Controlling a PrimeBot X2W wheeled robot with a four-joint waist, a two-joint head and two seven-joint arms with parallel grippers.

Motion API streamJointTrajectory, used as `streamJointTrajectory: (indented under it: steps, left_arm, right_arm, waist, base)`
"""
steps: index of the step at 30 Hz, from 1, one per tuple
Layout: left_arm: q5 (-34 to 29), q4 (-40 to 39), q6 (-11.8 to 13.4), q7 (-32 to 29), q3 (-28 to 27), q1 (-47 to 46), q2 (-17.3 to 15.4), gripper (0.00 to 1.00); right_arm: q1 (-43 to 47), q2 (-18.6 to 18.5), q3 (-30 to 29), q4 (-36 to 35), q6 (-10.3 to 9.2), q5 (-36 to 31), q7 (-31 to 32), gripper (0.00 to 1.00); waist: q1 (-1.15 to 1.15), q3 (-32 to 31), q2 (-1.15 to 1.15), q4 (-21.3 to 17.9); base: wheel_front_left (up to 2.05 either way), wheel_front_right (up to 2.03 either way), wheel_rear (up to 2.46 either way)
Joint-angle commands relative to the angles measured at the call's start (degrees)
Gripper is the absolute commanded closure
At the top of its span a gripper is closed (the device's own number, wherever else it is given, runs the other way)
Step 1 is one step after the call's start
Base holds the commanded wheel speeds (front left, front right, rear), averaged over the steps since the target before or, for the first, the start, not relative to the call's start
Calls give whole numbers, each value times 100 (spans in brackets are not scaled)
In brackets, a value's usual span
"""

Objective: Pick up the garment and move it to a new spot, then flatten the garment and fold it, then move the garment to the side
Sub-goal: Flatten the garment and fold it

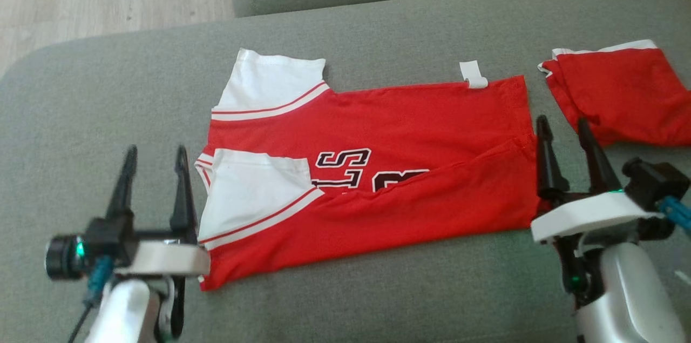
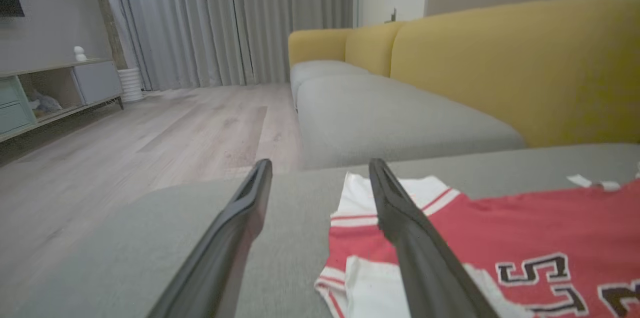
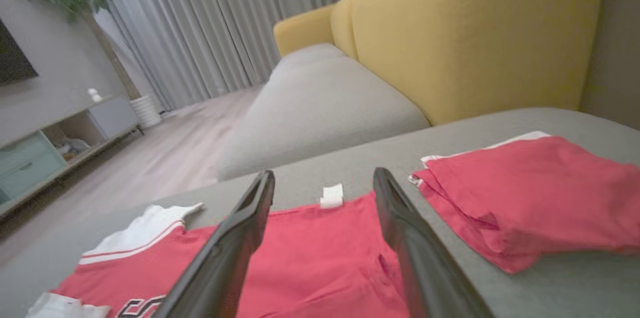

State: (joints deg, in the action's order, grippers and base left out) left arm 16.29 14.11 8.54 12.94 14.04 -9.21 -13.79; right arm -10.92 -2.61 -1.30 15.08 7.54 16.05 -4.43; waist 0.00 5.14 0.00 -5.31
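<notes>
Head view: red jersey (image 1: 410, 132) half-folded lengthwise, flat on grey sofa cushion (image 1: 108, 105).
Left claw (image 1: 156, 149): apart, empty, beside jersey's left edge.
Right claw (image 1: 561, 120): apart, empty, at right edge.
Next fold, judged: grip both ends evenly, lift together.

The jersey (image 1: 410, 116) bears black letters (image 1: 339, 177) with white outline, and one "S" (image 1: 343, 158) reads clearly. The letters beside it are partly hidden under a fold (image 1: 432, 192).
</notes>
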Motion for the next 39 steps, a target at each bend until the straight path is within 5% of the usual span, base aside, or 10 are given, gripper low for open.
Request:
streamJointTrajectory:
  steps: [1, 6, 14, 21, 28, 39]
  left_arm:
    - [43, -291, 33, 112, -311, -362, -20, 0]
    - [-107, -598, -221, 199, -258, -672, 32, 0]
    - [-377, -236, -838, -102, 34, -1726, -446, 0]
    - [-329, 1266, -1531, -1823, 451, -3644, -1140, 0]
    - [740, 2138, -1600, -3051, 1258, -4732, -1624, 0]
    - [1759, 2794, -1602, -3268, 1925, -5310, -2060, 0]
  right_arm:
    - [-25, -27, 221, -206, -5, 80, -197, 0]
    - [-75, -27, 420, -109, -5, 74, -541, 0]
    - [-322, -27, 465, -137, -5, 165, -685, 0]
    - [-589, -27, 666, -248, -5, 324, -873, 0]
    - [-779, -27, 881, -335, -5, 453, -999, 0]
    - [-899, -27, 1009, -265, -5, 539, -1051, 0]
  waist:
    - [0, 37, 0, -18]
    - [0, 299, 0, -119]
    - [0, 933, 0, -445]
    - [0, 1820, 0, -863]
    - [0, 2321, 0, -1149]
    - [0, 2583, 0, -1344]
  base:
    - [0, 0, 0]
    - [0, 0, 0]
    - [0, 0, 0]
    - [0, 0, 0]
    - [0, 0, 0]
    - [0, 0, 0]
